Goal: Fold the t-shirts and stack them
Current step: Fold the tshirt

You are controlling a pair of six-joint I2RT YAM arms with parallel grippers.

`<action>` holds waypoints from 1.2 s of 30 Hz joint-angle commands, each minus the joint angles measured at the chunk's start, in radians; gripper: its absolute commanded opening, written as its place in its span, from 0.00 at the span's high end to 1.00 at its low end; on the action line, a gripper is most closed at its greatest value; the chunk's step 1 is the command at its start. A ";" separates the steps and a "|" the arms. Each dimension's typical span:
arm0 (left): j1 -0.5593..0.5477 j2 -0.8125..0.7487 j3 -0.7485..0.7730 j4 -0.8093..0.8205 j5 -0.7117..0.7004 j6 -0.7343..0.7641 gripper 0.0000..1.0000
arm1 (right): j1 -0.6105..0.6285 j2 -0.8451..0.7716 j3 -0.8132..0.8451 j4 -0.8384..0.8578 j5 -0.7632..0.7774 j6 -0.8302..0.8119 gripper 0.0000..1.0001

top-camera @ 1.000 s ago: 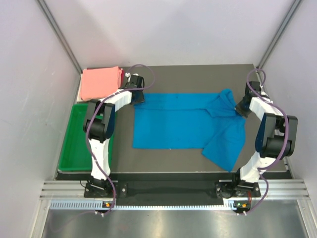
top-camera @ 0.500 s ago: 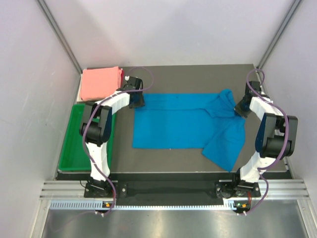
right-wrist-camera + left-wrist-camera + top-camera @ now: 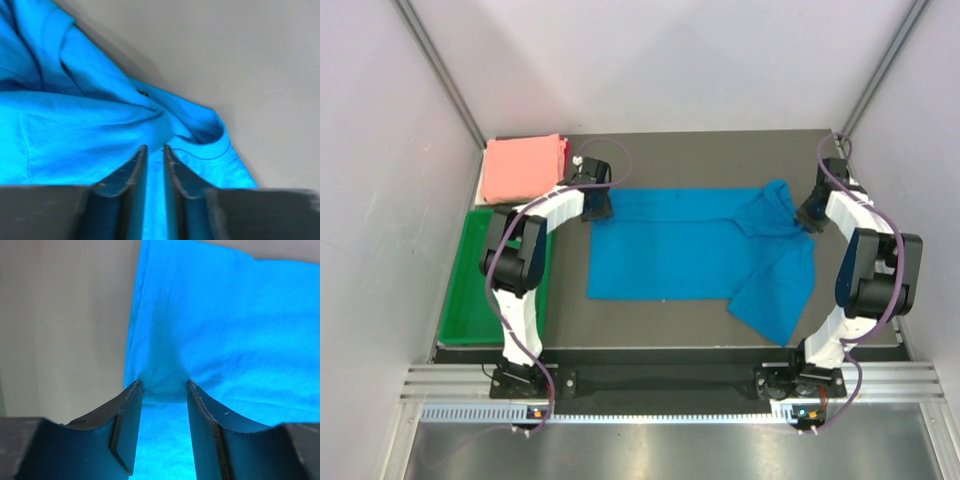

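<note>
**Top view:** Salmon-pink cloth t-shirt [image 3: 525, 167] lies folded at the far-left corner of the dark desk [image 3: 700, 150], just beyond the green plastic tray [image 3: 480, 290]. Bright blue cloth t-shirt [image 3: 680, 255] lies mid-desk, partly folded, right sleeve splayed. Its folding and the stacking remain. Versus a second ago: left arm has shifted slightly at the blue shirt's far-left corner, right arm has barely moved, shirt unchanged.

**Left wrist:** Left pincer [image 3: 164, 387] is parted, straddling the blue hem, not clamped.

**Right wrist:** Right pincer [image 3: 155, 147] shows a narrow slit at the collar folds. Whether it pinches cloth, cannot tell.
</note>
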 commanded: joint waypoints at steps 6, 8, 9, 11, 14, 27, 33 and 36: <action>0.000 -0.101 0.158 -0.129 0.137 -0.001 0.52 | 0.110 -0.053 0.114 -0.024 0.032 -0.278 0.77; 0.000 -0.095 0.153 -0.106 0.209 -0.006 0.51 | 0.151 -0.033 0.140 -0.012 0.034 -0.350 0.77; 0.000 -0.092 0.150 -0.089 0.245 -0.004 0.52 | 0.153 -0.013 0.151 0.017 -0.010 -0.382 0.76; 0.000 -0.059 0.155 -0.055 0.286 -0.006 0.52 | 0.188 0.008 0.191 0.045 -0.049 -0.463 0.70; 0.000 -0.012 0.158 -0.014 0.291 -0.011 0.52 | 0.199 0.058 0.243 0.062 -0.015 -0.549 0.53; 0.002 0.135 0.156 -0.006 0.093 -0.014 0.53 | 0.302 0.258 0.332 0.189 0.294 -0.844 0.31; 0.003 0.148 0.136 -0.046 -0.009 -0.043 0.52 | 0.291 0.423 0.464 0.263 0.635 -0.831 0.52; 0.006 0.166 0.136 -0.064 -0.020 -0.054 0.52 | 0.247 0.444 0.531 0.194 0.690 -0.719 0.61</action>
